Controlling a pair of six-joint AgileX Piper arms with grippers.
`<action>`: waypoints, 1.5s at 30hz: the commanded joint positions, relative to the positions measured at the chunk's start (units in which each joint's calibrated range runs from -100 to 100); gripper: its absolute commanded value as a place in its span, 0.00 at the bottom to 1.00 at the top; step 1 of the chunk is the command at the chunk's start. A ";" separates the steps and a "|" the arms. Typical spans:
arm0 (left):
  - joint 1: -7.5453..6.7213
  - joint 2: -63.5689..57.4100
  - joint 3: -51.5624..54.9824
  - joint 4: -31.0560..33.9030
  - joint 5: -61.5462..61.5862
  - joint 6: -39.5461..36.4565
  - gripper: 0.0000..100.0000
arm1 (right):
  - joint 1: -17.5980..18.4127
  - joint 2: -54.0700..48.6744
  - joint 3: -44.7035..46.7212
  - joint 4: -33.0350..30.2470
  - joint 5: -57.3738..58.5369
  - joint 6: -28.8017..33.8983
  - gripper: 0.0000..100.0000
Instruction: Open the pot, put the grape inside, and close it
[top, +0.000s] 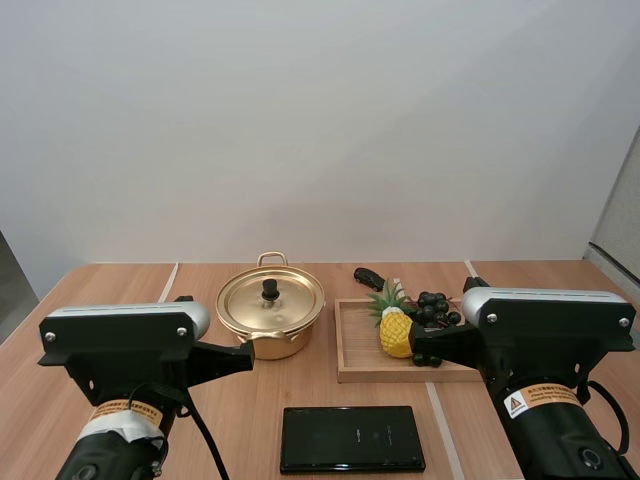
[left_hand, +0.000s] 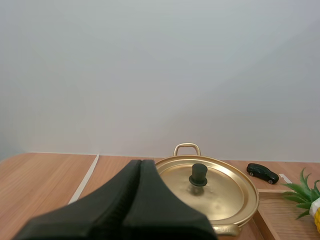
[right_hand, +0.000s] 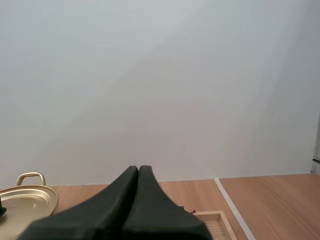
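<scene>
High view is showing me the pot (top: 270, 318) sitting with its lid (top: 270, 298) on, left of the wooden tray (top: 350, 372), where the grapes (top: 434, 308) are lying beside a toy pineapple (top: 395, 332). My left gripper (top: 248, 356) and right gripper (top: 416, 345) are hanging pressed closed, gripping nothing.

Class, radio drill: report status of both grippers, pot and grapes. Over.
Left gripper shut, empty, near pot. Right gripper shut, empty, by wooden tray. Lid on; grapes on tray beside pineapple. Knob unobstructed.
</scene>
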 joint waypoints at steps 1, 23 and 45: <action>0.14 -0.29 0.00 0.00 -1.40 -0.52 0.00 | -0.28 -0.36 0.03 0.71 -1.71 0.00 0.00; 0.14 -0.29 0.00 0.00 -1.40 -0.52 0.00 | -0.28 -0.36 0.03 6.33 -1.71 -6.45 0.00; 0.13 -0.29 0.00 4.95 -27.16 4.14 0.00 | -0.28 -0.36 0.03 0.13 -23.25 -16.88 0.00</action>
